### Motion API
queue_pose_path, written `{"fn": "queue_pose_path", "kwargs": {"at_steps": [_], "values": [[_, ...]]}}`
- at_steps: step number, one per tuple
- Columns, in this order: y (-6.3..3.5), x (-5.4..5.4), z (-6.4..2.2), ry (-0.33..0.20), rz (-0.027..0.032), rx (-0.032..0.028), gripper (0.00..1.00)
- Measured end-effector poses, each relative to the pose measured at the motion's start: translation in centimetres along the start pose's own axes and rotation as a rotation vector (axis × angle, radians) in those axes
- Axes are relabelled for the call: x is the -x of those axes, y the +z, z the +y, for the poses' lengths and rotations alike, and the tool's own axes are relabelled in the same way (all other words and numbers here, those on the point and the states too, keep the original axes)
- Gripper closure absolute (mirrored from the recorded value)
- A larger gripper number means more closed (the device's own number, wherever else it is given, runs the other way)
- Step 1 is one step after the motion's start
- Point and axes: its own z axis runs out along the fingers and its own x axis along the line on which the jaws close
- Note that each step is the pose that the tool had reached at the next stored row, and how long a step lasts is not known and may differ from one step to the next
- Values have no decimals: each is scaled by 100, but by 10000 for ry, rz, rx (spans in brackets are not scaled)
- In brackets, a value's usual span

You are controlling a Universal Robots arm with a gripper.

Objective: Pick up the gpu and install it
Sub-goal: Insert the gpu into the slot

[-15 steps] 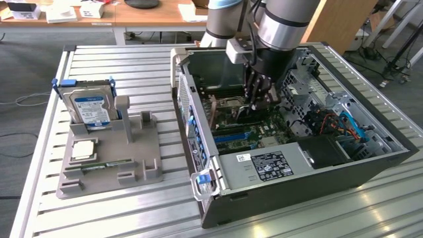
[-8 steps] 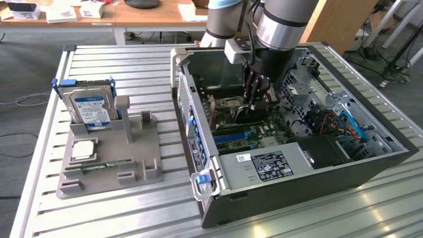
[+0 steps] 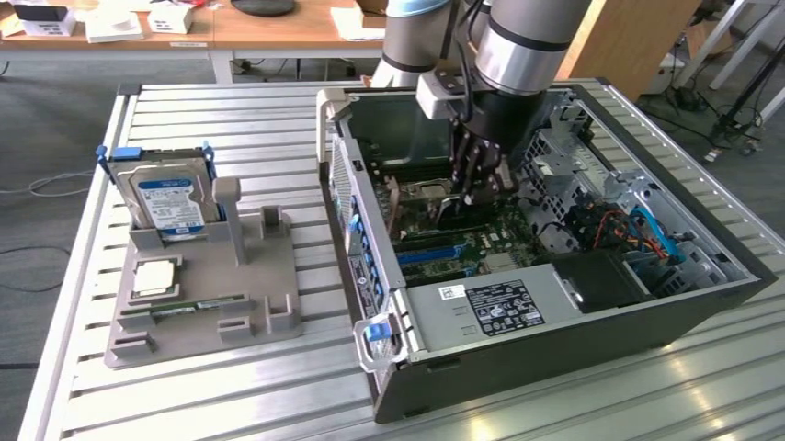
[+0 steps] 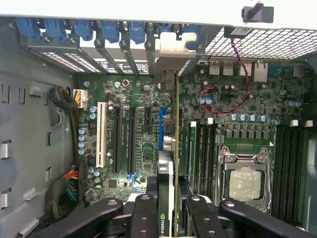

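In the wrist view the gpu point(image 4: 171, 148) stands edge-on, a thin dark card with a grey metal bracket point(image 4: 174, 49) at its far end. The bracket reaches the row of rear slot openings in the case. The card hangs right beside the blue motherboard slot point(image 4: 162, 126); whether it is seated there I cannot tell. My gripper point(image 4: 169, 215) is shut on the card's near end, with black fingers point(image 4: 143, 213) on both sides. In the exterior view the gripper point(image 3: 472, 188) is lowered inside the open computer case point(image 3: 687, 303), with the card point(image 3: 444, 211) just under it.
On the exterior view's left a grey holder point(image 3: 252, 308) carries a hard drive point(image 3: 172, 197), a processor chip point(image 3: 157, 276) and a memory stick point(image 3: 202, 303). Inside the case lie the CPU socket point(image 4: 245, 181), a white slot point(image 4: 101, 134), blue slot clips point(image 4: 84, 29) and the power supply point(image 3: 503, 308).
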Motion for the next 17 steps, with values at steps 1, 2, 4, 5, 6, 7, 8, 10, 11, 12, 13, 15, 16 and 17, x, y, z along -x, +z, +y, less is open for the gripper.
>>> {"fn": "queue_pose_path", "kwargs": {"at_steps": [1, 2, 4, 5, 6, 7, 8, 10, 11, 12, 13, 15, 16, 17], "values": [[5, 0, 0, 0, 0, 0, 73], [10, 0, 0, 0, -1, 0, 73], [23, 0, -1, 0, 0, 0, 73], [30, 0, -1, 0, -1, 0, 73], [37, 0, -1, 0, -1, -1, 73], [43, 0, -1, 0, 0, 0, 73], [51, 0, -1, 0, 0, 0, 73], [66, 0, -1, 0, -1, -1, 73], [73, -1, -1, 0, 0, 0, 73], [80, -1, -1, 0, 0, 0, 73], [88, -1, -1, 0, 1, 0, 73], [102, -1, -1, 0, 0, 0, 73], [107, -1, -1, 0, -1, 0, 73], [111, -1, -1, 0, 1, 1, 73]]}}
